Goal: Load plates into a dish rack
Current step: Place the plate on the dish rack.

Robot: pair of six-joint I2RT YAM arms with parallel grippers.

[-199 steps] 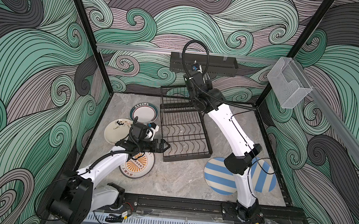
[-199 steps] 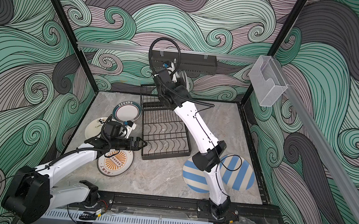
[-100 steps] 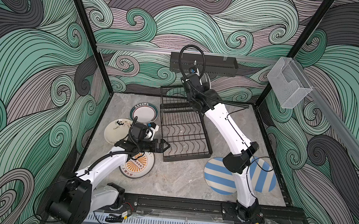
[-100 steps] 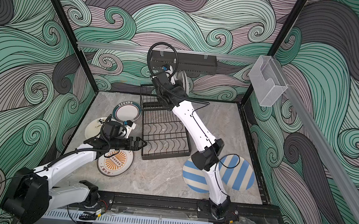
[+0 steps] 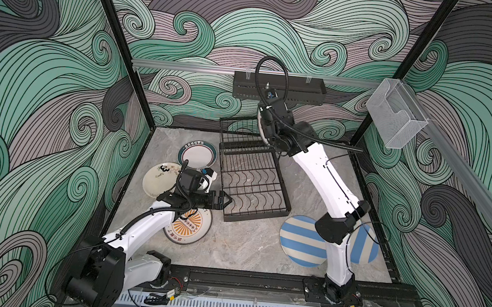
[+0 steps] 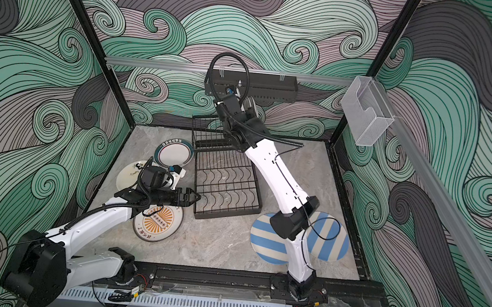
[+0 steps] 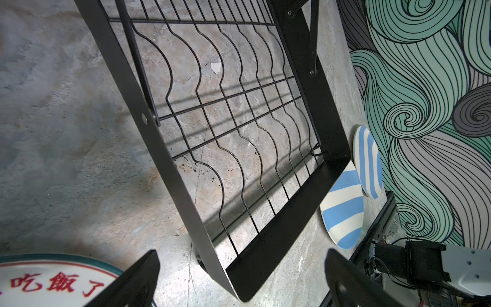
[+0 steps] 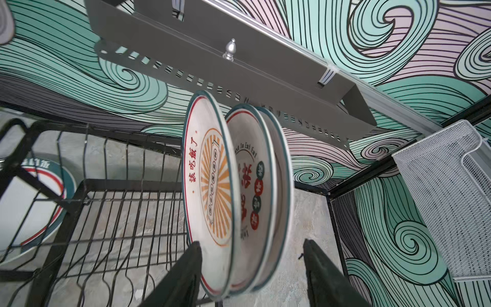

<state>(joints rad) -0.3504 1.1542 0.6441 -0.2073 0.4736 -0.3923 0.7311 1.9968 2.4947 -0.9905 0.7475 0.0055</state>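
My right hand (image 8: 251, 242) stands open, gripping nothing; three plates (image 8: 255, 191) stand upright between its jaws in the dish rack (image 8: 132, 184). My left hand (image 7: 241, 251), wide open and empty, hovers over the rack's corner.

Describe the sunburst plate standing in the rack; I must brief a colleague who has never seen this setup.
Find the black wire dish rack and follow it to its raised tier by the back wall. Of the plates on edge there, the sunburst plate stands outermost, facing the empty slots, the only one with orange rays.
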